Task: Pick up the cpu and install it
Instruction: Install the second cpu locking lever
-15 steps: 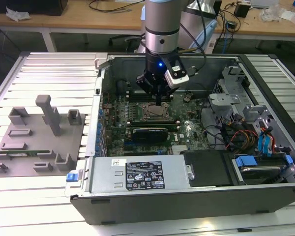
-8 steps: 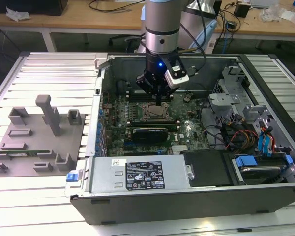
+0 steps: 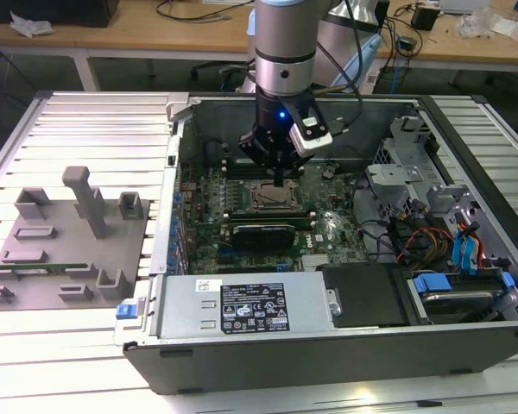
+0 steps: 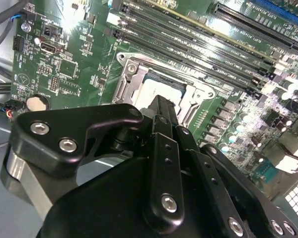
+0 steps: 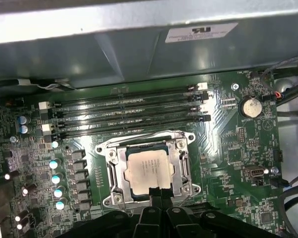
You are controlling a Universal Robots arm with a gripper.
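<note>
Exterior view, nearest first: an open computer case (image 3: pixel 328 362) lies on a slatted tabletop (image 3: pixel 69 362). A metal power supply box (image 3: pixel 186 315) with a label runs along the case's near side. At the exterior view's left, just beside the case, is a grey tray (image 3: pixel 56 211) with raised fixtures. A thin green memory stick (image 3: pixel 34 271) lies in a slot toward the tray's near edge.

Further in: the green motherboard (image 3: pixel 328 233) covers the case floor. The socket (image 5: pixel 111 166) sits near the board's middle, with long memory slots (image 5: pixel 129 116) alongside it. The cpu (image 5: pixel 148 168) (image 4: pixel 156 91) lies flat in the socket, pale top up, with the metal frame around all four sides. A coin cell (image 5: pixel 249 106) is on the board, well apart from the socket.

The tool (image 5: pixel 160 192) (image 3: pixel 279 179) hangs straight down over the socket. Its fingers are clenched together and nothing is held between them. In both wrist views the tips stand at one edge of the cpu. I cannot tell whether they touch it.

Beyond: the arm (image 3: pixel 285 52) rises from the tool out of the top of the frame. Behind the case is a far tabletop (image 3: pixel 155 34) strewn with cables.
</note>
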